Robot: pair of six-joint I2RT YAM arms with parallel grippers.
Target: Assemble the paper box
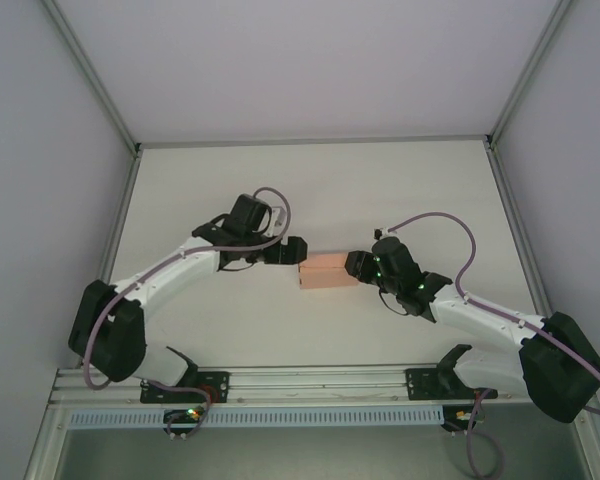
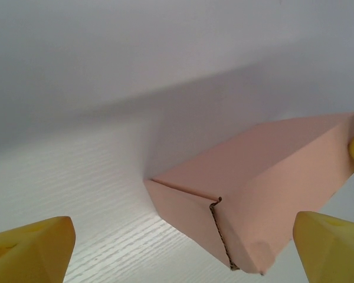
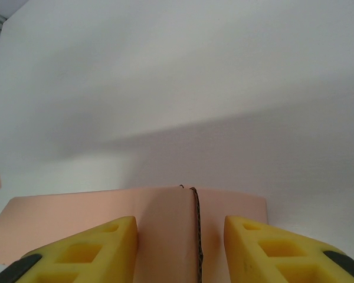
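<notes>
Evidently the paper box (image 1: 327, 272) is sitting folded into a closed block near the middle of the counter (image 1: 400, 190), lying lengthwise between the two arms. The left end effector (image 1: 294, 252) is hovering just beside one short end with its yellow fingers (image 2: 29, 250) spread wide, released and holding nothing. In its wrist view the end flap is showing a raw seam standing slightly proud. The right end effector (image 1: 357, 266) is facing the opposite end, its fingers (image 3: 283, 250) parted to either side of a similar seam and gripping nothing. Whether they are touching the card I cannot tell. I am judging that the two are bracketing the box so each end can be pressed shut against the other. No brand, label or writing is appearing on the card.
</notes>
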